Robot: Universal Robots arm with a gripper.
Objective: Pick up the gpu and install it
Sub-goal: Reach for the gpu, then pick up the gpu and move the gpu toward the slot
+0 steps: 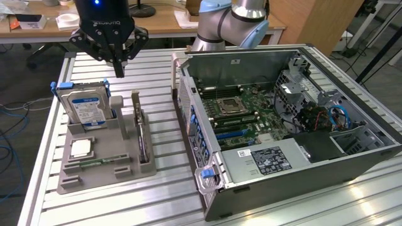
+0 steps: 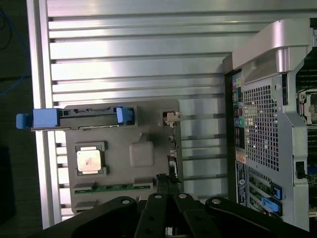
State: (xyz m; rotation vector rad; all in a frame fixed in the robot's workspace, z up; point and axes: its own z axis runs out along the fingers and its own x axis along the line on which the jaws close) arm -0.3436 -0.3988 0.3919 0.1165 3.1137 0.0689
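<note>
The gpu [image 1: 142, 136] stands on edge in a slot of the grey holder [image 1: 103, 165], on the side nearest the computer; its dark face and silver end bracket show. In the wrist view the gpu [image 2: 171, 118] appears as a thin edge along the holder [image 2: 148, 111]. My gripper [image 1: 118, 71] hangs high above the holder, fingers shut with nothing between them. In the wrist view, my gripper [image 2: 166, 191] sits over the near end of the card, apart from it.
A blue-labelled hard drive [image 1: 85, 107] stands upright in the holder, with a processor [image 1: 80, 149] lying flat and a memory stick [image 1: 97, 162] standing on edge beside it. The open computer case [image 1: 251, 52] lies on the exterior view's right, motherboard [image 1: 242, 113] exposed. A slatted metal table [image 1: 163, 188] carries everything.
</note>
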